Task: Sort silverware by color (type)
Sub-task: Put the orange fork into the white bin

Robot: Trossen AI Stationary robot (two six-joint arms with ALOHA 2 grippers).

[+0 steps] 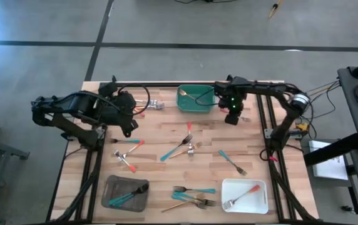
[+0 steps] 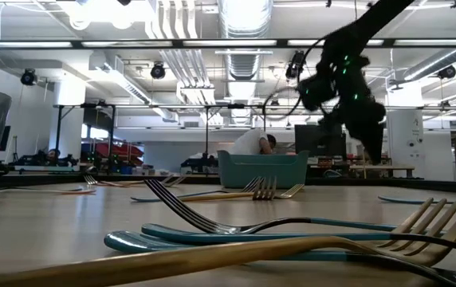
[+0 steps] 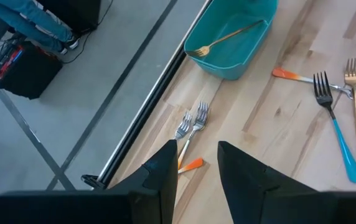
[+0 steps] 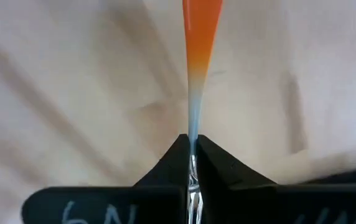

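Forks with teal, orange or gold handles lie scattered on the wooden table (image 1: 166, 134). My right gripper (image 4: 192, 142) is by the table's far edge, right of the green tray (image 1: 196, 99), and is shut on an orange-handled utensil (image 4: 201, 25). In the low view my right gripper (image 2: 374, 151) points down. My left gripper (image 3: 196, 149) is open above two orange-handled forks (image 3: 192, 121) lying flat near the far edge, left of the green tray (image 3: 237, 37); it touches nothing. A gold fork (image 3: 224, 38) leans inside that tray. My right gripper pinches the utensil by its thin pale neck (image 4: 192, 127), just below the orange handle, between the tips of its two fingers (image 4: 172, 158). The handle runs straight on past the fingertips. The head shows between the fingers. Whether the utensil touches the table cannot be told.
A grey tray (image 1: 126, 192) at the near left holds teal-handled pieces. At the near right, a white tray (image 1: 244, 195) holds an orange-handled fork. Loose forks lie mid-table (image 1: 185, 147) and near the front (image 1: 194, 195). The black rail (image 3: 147, 118) runs along the far edge.
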